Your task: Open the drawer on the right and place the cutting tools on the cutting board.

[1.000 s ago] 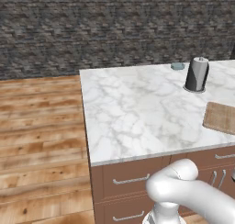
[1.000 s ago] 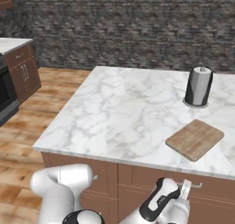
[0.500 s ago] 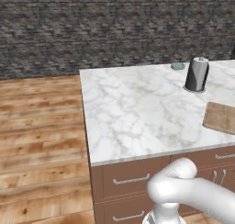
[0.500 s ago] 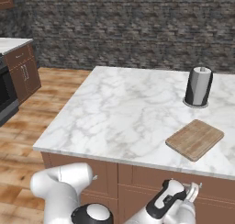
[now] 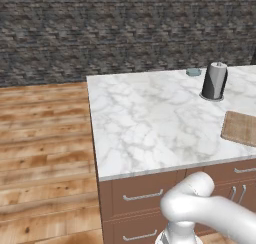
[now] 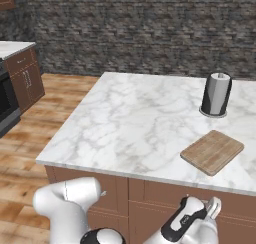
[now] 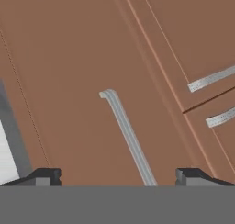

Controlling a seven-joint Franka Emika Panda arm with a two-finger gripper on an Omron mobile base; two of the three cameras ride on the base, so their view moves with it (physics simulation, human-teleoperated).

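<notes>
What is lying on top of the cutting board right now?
Nothing: the cutting board lies bare on the counter, its whole top showing. The drawer is shut, so whatever is inside is hidden. The end effector faces its handle.

White grey-veined marble countertop point(image 6: 130, 123), tan cutting board point(image 6: 212, 151), reddish-brown drawer point(image 7: 92, 71), silver handle point(image 7: 128, 136).

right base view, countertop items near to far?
Flat tan wooden cutting board → tall grey cylinder on its dark round base, both on the white marble countertop.
</notes>
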